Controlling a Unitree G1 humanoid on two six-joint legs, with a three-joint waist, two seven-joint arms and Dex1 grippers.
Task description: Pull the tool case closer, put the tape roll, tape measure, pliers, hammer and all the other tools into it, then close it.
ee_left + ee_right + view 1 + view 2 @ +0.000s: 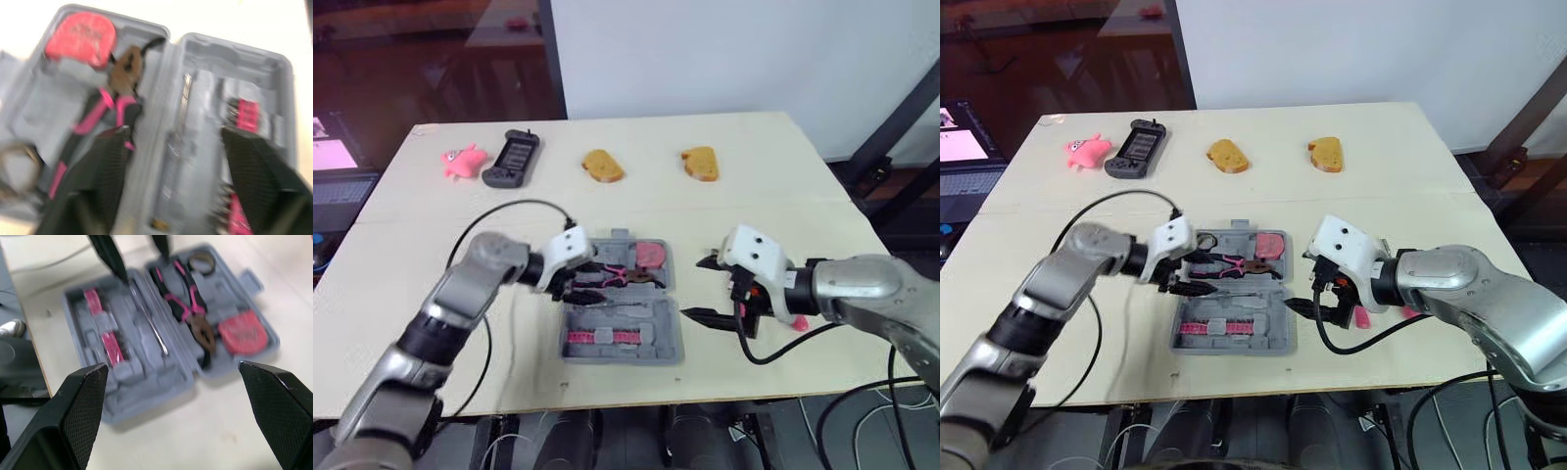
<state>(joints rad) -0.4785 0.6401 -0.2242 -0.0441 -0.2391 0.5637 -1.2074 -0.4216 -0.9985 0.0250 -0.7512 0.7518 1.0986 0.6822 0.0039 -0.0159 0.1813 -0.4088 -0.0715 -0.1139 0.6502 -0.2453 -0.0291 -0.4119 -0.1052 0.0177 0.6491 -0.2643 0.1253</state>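
The grey tool case (671,338) lies open at the middle of the table. In its far half sit a pink tape measure (652,254), pink-handled pliers (625,277) and a tape roll (201,262). The near half holds a pink bit strip (602,337) and a thin metal tool (149,316) by the hinge. My left gripper (585,284) is open at the case's left side, fingers straddling the hinge line above the pliers handles. Just right of the case, my right gripper (700,289) stands open over bare table, holding nothing.
A small pink object (798,321) lies on the table under my right wrist. Along the far edge are a pink pig toy (462,162), a black handheld device (512,158) and two bread pieces (603,165) (701,163). A black cable (514,208) loops off the left arm.
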